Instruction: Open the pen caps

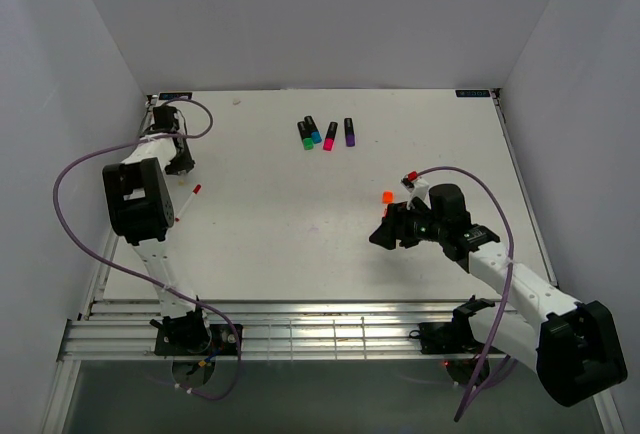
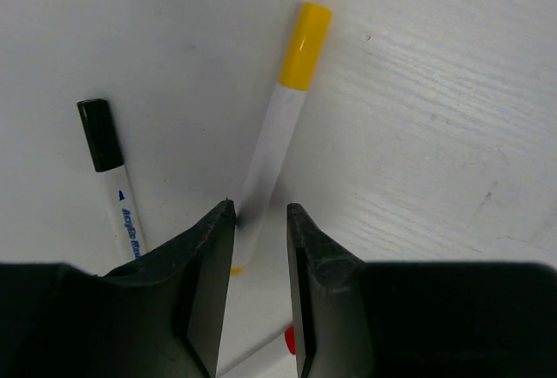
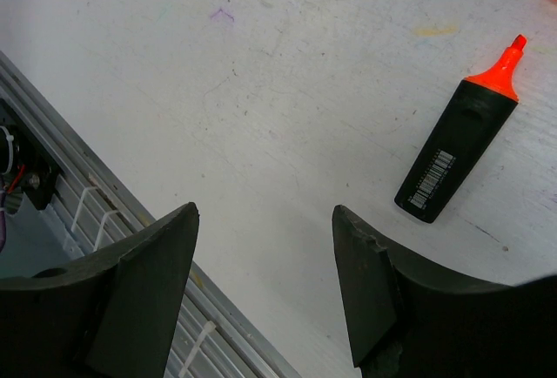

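Top view: high behind arm bases (image 1: 320,336), looking down on whole table (image 1: 300,244). Wrist views: close, tilted down at table. Orange cap (image 1: 387,195) shared by top view and right wrist view, upper-right corner.

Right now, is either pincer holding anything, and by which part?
The right pincer is open and empty. The left pincer straddles the bare end of the yellow-capped white pen, far from its cap; whether it actually grips the pen cannot be told.

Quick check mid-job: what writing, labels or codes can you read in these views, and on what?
"Acrylic Ma", blue, along the black-capped white pen; the rest is hidden behind the left claw.
Barcode label on the orange marker body: digits too small to read.
Stickers at the far corners of the table: too small to read.
Yellow-capped pen: no writing shows.
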{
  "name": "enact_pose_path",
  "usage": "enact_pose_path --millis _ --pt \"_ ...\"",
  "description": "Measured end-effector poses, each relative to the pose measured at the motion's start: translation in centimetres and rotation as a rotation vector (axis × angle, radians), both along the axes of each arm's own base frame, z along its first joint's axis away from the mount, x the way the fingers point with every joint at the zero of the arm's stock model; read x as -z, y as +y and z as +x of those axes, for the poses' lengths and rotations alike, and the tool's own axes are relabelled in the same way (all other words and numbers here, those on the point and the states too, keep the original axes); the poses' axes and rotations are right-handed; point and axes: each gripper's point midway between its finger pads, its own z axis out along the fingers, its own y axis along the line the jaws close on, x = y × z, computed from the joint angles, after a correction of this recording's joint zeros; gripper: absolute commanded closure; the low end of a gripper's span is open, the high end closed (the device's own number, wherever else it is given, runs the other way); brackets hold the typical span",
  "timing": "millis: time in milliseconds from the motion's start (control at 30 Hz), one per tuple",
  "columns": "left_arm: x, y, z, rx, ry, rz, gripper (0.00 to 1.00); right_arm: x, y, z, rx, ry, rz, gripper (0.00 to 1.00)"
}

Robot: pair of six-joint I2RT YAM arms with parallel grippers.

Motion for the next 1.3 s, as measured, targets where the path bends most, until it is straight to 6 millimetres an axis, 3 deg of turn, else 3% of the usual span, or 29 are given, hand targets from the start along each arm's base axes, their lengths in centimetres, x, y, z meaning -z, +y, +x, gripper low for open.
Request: enact_pose_path --millis 100,233,367,400,433,700,767,867,933,1033,1133,1233,1300 --pt "1.2 -0.1 0.0 0.006 0.017 -0.004 0.59 -0.2 0.0 0.0 0.000 -0.005 0.002 0.31" --pt "1.2 0.0 0.5 0.014 0.003 -0.004 0.65 -0.6 0.0 0.0 0.000 -0.020 0.009 0.31" --pt "1.2 -0.2 0.7 0.021 -0.002 -0.013 0.82 -0.9 0.0 0.0 0.000 -0.030 0.014 0.31" --pt "1.2 -0.2 0.7 0.023 -0.002 -0.014 0.94 -0.9 0.0 0.0 0.001 -0.030 0.014 0.31" --pt "1.2 -0.3 0.7 0.025 -0.003 -0.018 0.99 -0.9 0.0 -0.1 0.001 -0.030 0.014 0.31" --pt "1.0 -1.7 0.3 0.041 -0.016 -0.079 1.00 -1.3 -0.1 -0.1 0.010 -0.009 0.009 0.31" --pt "0.6 -3.0 -0.4 0.054 -0.010 -0.106 1.00 -2.0 0.0 0.1 0.024 -0.008 0.016 0.23" --pt "-2.0 -5.9 -1.0 0.098 -0.042 -0.148 1.00 -3.3 0.1 0.3 0.048 -0.010 0.045 0.00" --pt "-5.9 -9.0 -1.0 0.160 -0.118 -0.187 1.00 -4.0 0.3 0.3 0.064 -0.008 0.069 0.10" --pt "-12.6 -15.1 -1.6 0.289 -0.272 -0.248 1.00 -4.5 0.6 0.2 0.085 0.025 0.106 0.10" --pt "-17.3 -22.7 -4.7 0.453 -0.373 -0.336 1.00 -4.9 1.0 0.2 0.107 0.053 0.154 0.09" --pt "-18.0 -30.1 -9.7 0.600 -0.375 -0.435 1.00 -5.1 1.2 0.0 0.127 0.075 0.202 0.02" --pt "-16.1 -33.9 -13.2 0.664 -0.305 -0.482 1.00 -5.4 1.6 -0.1 0.127 0.087 0.221 0.00"
